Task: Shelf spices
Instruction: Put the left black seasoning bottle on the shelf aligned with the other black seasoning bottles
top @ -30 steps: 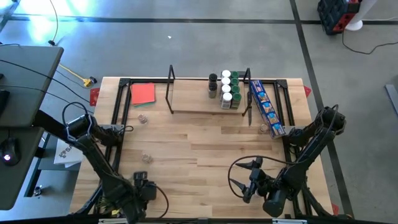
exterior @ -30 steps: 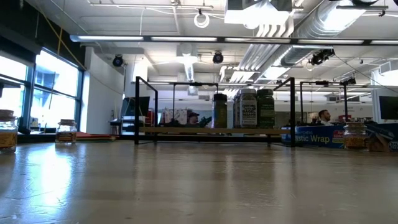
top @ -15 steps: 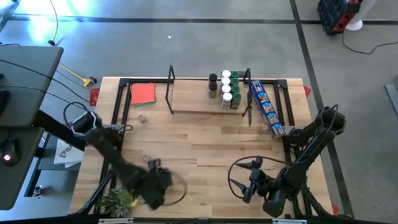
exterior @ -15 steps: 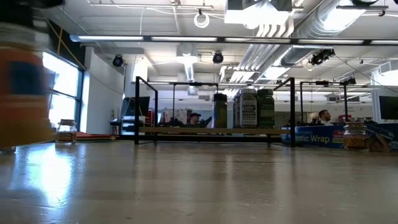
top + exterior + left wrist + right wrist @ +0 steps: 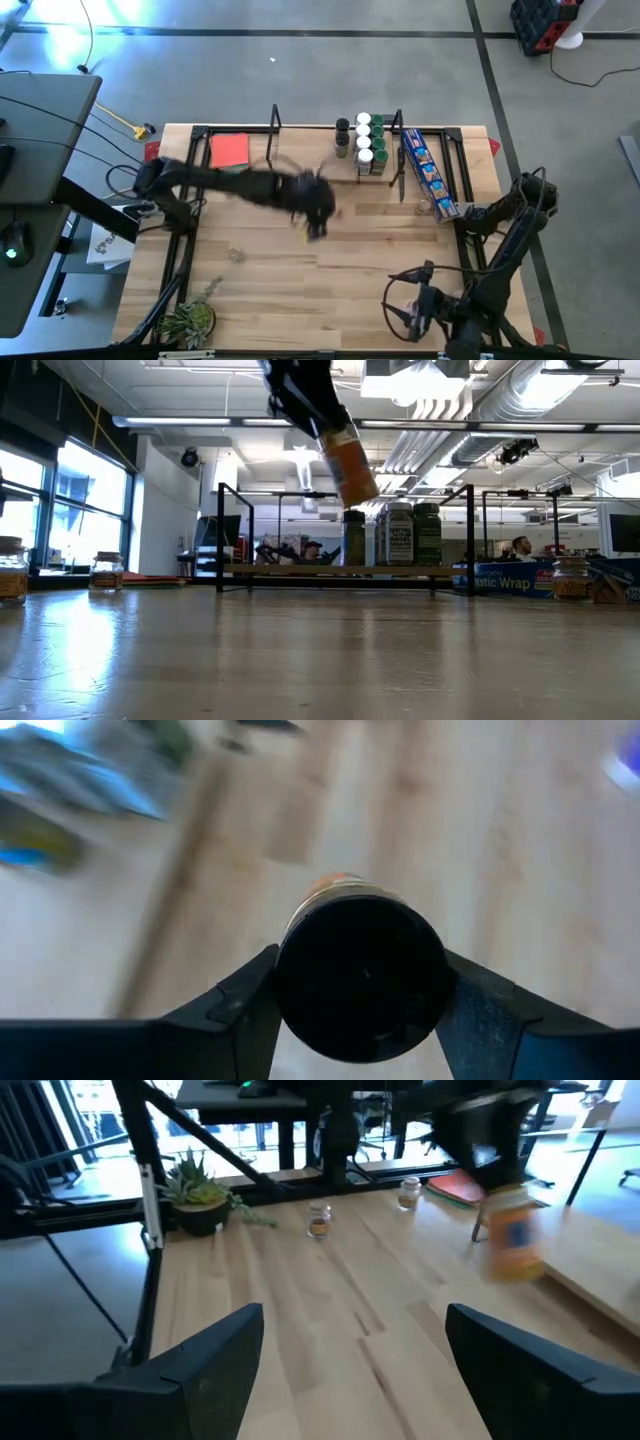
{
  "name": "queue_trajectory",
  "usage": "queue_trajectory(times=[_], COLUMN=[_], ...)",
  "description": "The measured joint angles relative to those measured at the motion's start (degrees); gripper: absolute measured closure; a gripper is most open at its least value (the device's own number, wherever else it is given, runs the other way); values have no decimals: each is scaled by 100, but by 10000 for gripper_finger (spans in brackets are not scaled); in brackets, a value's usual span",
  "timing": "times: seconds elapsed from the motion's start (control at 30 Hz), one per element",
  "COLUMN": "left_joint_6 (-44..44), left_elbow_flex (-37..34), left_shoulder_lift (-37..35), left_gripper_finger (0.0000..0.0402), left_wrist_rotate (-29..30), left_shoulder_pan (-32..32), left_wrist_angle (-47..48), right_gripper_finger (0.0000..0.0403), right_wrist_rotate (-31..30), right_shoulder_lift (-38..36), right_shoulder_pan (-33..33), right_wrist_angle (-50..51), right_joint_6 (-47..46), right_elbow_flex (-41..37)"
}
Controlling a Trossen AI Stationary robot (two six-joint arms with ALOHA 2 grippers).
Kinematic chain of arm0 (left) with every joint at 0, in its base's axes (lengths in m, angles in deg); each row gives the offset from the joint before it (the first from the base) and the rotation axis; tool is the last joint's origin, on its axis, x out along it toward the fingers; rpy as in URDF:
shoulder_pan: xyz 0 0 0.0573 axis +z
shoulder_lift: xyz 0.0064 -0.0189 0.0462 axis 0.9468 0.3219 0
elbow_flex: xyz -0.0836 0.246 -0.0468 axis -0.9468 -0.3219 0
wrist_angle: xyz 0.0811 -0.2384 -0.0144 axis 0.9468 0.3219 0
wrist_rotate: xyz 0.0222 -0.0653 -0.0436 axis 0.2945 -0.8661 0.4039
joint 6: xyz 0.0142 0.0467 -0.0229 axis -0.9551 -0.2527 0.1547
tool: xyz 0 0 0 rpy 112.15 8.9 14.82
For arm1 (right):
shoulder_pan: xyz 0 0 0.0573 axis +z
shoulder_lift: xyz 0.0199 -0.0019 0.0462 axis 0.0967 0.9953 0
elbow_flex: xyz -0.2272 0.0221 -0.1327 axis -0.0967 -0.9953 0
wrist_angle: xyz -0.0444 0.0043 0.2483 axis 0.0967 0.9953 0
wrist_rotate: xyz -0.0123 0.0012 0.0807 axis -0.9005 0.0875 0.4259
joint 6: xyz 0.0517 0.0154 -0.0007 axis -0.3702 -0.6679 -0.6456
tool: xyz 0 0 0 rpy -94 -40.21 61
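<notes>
My left gripper [image 5: 315, 215] hangs over the middle of the table, in front of the shelf [image 5: 325, 178], shut on a spice jar [image 5: 350, 465] with a black lid and orange contents. The right wrist view shows the same jar [image 5: 512, 1230], blurred. Several jars [image 5: 362, 145] stand on the shelf board's right end. Two loose jars [image 5: 229, 190] [image 5: 237, 255] stand on the table's left half, and another [image 5: 424, 207] stands by the blue box. My right gripper [image 5: 355, 1360] waits open near the table's near right corner [image 5: 408, 310]. My left gripper pinches the jar between its two fingers at its lid end [image 5: 290, 980], one finger [image 5: 235, 1010] on each side of the black lid. The fingers come from above, slanting down. The jar hangs below them, tilted and lifted clear of the table [image 5: 355, 480].
A long blue printed box [image 5: 428, 172] lies right of the shelf. A red flat thing [image 5: 230, 150] lies at the far left. A small green plant [image 5: 190, 320] stands at the near left corner. Black frame rails [image 5: 190, 190] run along the table's sides.
My left gripper has swung from the near left corner, beside the plant, toward the table's middle and far edge, rising with the jar lifted clear and tipped. My right gripper has shifted a little toward the near edge.
</notes>
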Motion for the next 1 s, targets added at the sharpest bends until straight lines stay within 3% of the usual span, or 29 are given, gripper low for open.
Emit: queue_trajectory(times=[0.17,0.33,0.47,0.77,1.0], left_joint_6=[-195,-219,-371,-994,-965], left_elbow_flex=[202,216,619,2437,2677], left_shoulder_lift=[0,194,704,2049,2354], left_gripper_finger=[195,195,195,195,188], left_wrist_rotate=[-395,-816,-861,-385,-577], left_shoulder_pan=[1160,1808,2026,2276,2435], left_wrist_angle=[-240,-797,-415,1021,1132], right_gripper_finger=[94,94,94,94,94], right_wrist_rotate=[0,-42,-46,-44,0], right_shoulder_lift=[0,0,0,0,0], right_shoulder_pan=[76,57,10,-1,-3], right_wrist_angle=[80,102,146,145,134], right_joint_6=[-311,-283,-283,-328,-335], right_elbow_flex=[-11,-13,-15,-17,-17])
